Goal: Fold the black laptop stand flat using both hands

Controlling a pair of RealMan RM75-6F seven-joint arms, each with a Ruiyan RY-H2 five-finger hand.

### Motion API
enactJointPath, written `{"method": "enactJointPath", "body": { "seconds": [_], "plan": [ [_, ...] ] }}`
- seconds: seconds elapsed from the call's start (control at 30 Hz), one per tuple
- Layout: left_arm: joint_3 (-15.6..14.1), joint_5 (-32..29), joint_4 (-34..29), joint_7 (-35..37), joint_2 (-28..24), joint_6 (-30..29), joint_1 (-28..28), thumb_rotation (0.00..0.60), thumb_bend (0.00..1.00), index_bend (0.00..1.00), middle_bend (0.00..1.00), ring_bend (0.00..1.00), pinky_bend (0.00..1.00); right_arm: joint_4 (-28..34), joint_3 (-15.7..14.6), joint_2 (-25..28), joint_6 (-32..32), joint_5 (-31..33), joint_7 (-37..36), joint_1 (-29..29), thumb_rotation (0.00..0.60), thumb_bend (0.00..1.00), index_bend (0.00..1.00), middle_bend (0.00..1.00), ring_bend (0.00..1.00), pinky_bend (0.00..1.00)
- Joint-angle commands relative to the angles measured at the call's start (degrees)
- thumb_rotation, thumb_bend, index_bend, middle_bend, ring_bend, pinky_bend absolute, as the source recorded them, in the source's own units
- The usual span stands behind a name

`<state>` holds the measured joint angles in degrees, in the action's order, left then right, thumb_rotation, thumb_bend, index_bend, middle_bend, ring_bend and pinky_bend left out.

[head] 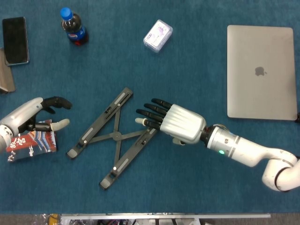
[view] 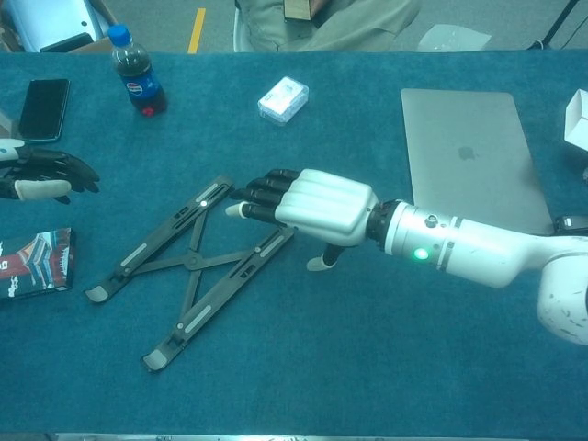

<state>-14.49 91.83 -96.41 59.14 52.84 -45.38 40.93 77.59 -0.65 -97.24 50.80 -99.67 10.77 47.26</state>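
The black laptop stand [head: 116, 136] [view: 188, 262] lies spread in an X on the blue table. My right hand [head: 173, 123] [view: 308, 202] is open, its dark fingers [head: 149, 112] stretched out flat over the upper right end of one bar. Whether they touch the bar I cannot tell. My left hand [head: 35, 115] [view: 37, 175] is open at the far left, fingers apart, a clear gap away from the stand's left end. Neither hand holds anything.
A printed packet [head: 33, 143] [view: 37, 262] lies under the left hand. At the back stand a cola bottle [head: 74, 26], a phone [head: 15, 40] and a small white box [head: 158, 35]. A closed silver laptop [head: 261, 72] lies at the right.
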Motion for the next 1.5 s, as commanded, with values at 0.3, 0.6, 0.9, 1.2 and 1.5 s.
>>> {"method": "enactJointPath", "body": {
  "seconds": [0.3,0.6,0.9,1.2,1.5],
  "plan": [
    [0.65,0.47,-0.1,0.85,-0.36,0.39,-0.78,0.302,0.25,0.21,0.22,0.16,0.21,-6.66,0.11,-4.74,-0.06,0.56,-1.37,1.67,0.6,0.09,0.0,0.01,0.0,0.1],
    [0.54,1.85,-0.23,2.58,-0.75,0.27,-1.3,0.304,0.25,0.21,0.22,0.16,0.21,-13.14,1.34,-9.24,-0.23,1.61,-2.57,3.3,0.6,0.09,0.0,0.01,0.0,0.1],
    [0.31,2.95,0.08,4.78,-0.8,0.32,-1.43,0.306,0.25,0.21,0.22,0.16,0.21,-19.36,2.72,-13.64,-0.07,2.9,-3.62,4.8,0.6,0.09,0.0,0.01,0.0,0.1],
    [-0.08,3.67,0.47,6.63,-0.48,0.63,-1.44,0.302,0.25,0.21,0.22,0.18,0.21,-24.7,4.48,-16.84,0.13,4.45,-3.76,6.32,0.6,0.09,0.0,0.01,0.0,0.1],
    [-0.15,3.91,0.53,7.78,0.26,1.29,-1.04,0.303,0.25,0.2,0.22,0.19,0.21,-27.84,6.46,-18.85,0.66,6.07,-3.99,7.9,0.6,0.09,0.0,0.01,0.0,0.1]
  ]
}}
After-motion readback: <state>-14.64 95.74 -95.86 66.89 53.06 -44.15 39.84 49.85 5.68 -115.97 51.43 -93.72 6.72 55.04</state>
